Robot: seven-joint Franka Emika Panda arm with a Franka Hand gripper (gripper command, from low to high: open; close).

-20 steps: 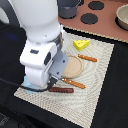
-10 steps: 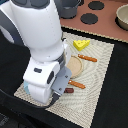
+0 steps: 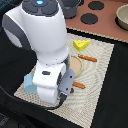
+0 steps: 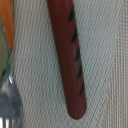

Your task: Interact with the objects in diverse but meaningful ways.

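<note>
Tool hidden under the big white arm (image 3: 47,60), its opening impossible to tell, hangs low over the woven mat (image 3: 102,60) where a brown sausage (image 4: 70,57) with dark slashes lies flat, the cheese wedge (image 3: 81,44) well apart.

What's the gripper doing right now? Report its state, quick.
Gripper: cannot be told; its fingers are not visible in either view, only the sausage close below the wrist.

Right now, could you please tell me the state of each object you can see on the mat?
cheese wedge: lying on the mat, untouched.
orange-handled utensil: lying flat, free.
grilled sausage: flat on the mat, not gripped.
blue cup: mostly hidden behind the arm.
gripper: cannot be told, fingers not visible.
</note>
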